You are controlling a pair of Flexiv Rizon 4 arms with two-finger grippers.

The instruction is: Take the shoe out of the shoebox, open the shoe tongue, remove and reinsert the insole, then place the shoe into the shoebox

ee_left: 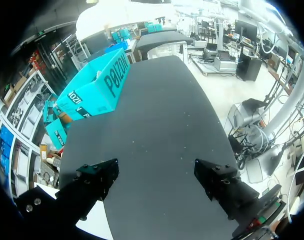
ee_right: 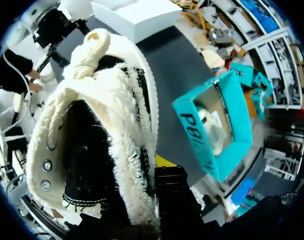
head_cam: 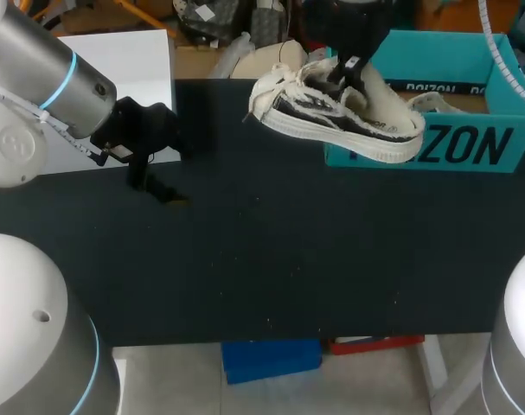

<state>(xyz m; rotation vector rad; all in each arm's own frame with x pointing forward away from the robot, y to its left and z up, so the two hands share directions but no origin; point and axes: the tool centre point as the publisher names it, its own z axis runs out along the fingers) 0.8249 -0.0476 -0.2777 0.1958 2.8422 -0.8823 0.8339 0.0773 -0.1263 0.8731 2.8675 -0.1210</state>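
Now, shoe [head_cam: 348,125]: hanging above the desk [head_cam: 288,259], near the shoebox [head_cam: 470,147].
Right fingers [ee_right: 174,192]: grasping the shoe by its opening.
Left fingers [ee_left: 99,175]: hovering released, holding nothing.

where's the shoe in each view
Head view: the shoe is at the table's far side, right of middle, held by the right pincer and overlapping the teal shoebox front wall.
Left wrist view: not in it; only the teal shoebox shows ahead.
Right wrist view: the shoe fills the foreground at the pincer, with the teal shoebox beyond.
Shared landmark: the teal shoebox.
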